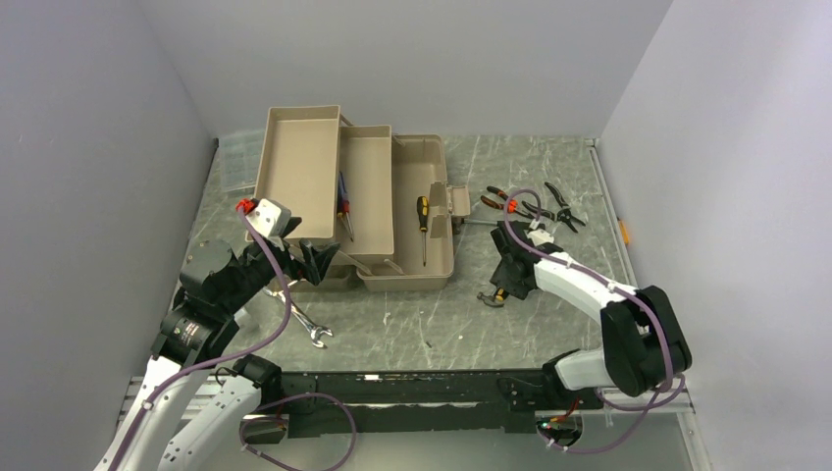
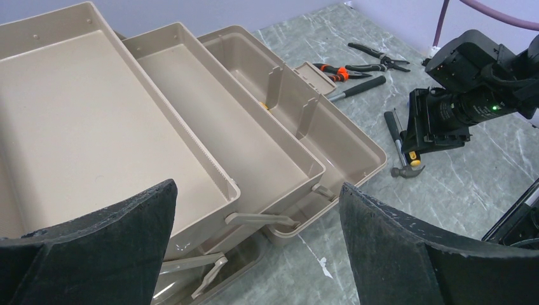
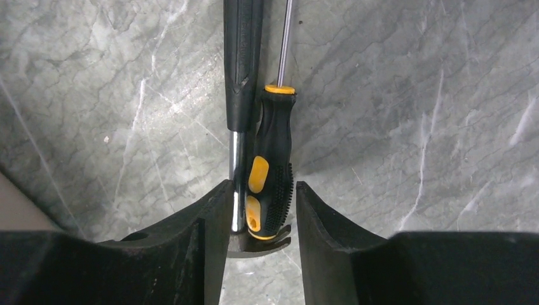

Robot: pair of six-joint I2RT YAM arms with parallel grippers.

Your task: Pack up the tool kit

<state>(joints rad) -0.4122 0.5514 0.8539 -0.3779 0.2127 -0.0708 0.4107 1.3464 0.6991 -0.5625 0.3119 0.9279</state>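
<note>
The right gripper (image 3: 262,190) is clamped on the handle of a screwdriver (image 3: 273,146), with the steel shaft of a hammer (image 3: 243,57) also between its fingers; both lie on the table just right of the toolbox (image 1: 407,280). The toolbox stands open, trays folded out to the left. The left gripper (image 2: 257,190) hangs spread wide at its near-left corner, holding nothing.

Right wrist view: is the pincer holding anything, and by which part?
The right pincer grips the screwdriver at the butt end of its handle, with the steel neck of the hammer caught alongside. Both lie on the table.
</note>
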